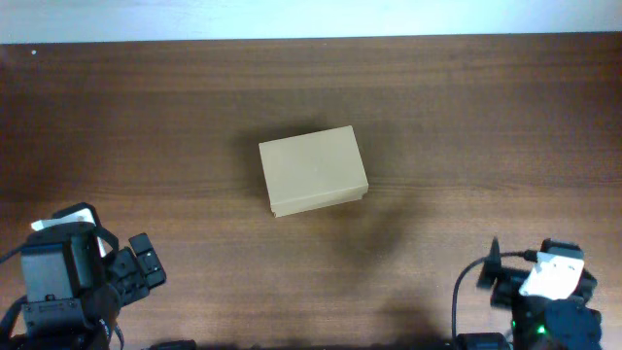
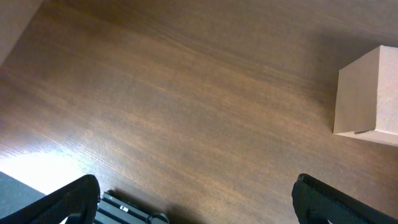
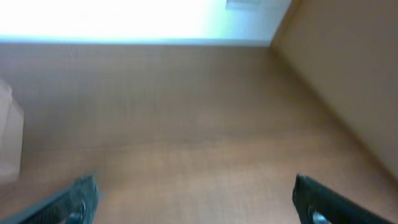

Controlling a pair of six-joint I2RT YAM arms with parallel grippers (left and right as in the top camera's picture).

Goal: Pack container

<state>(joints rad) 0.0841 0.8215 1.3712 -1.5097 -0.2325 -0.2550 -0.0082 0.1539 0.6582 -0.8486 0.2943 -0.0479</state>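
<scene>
The container (image 1: 313,170) is a small tan cardboard box with its lid shut, standing in the middle of the brown table. It shows at the right edge of the left wrist view (image 2: 370,96) and as a blurred tan shape at the left edge of the right wrist view (image 3: 9,134). My left gripper (image 2: 196,199) is open and empty at the front left corner, well away from the box. My right gripper (image 3: 196,199) is open and empty at the front right corner, also far from the box.
The wooden table (image 1: 466,117) ends at a pale wall along the far edge. The left arm's body (image 1: 68,272) and the right arm's body (image 1: 544,292) sit at the front corners. A black slotted part (image 2: 124,208) lies under the left gripper.
</scene>
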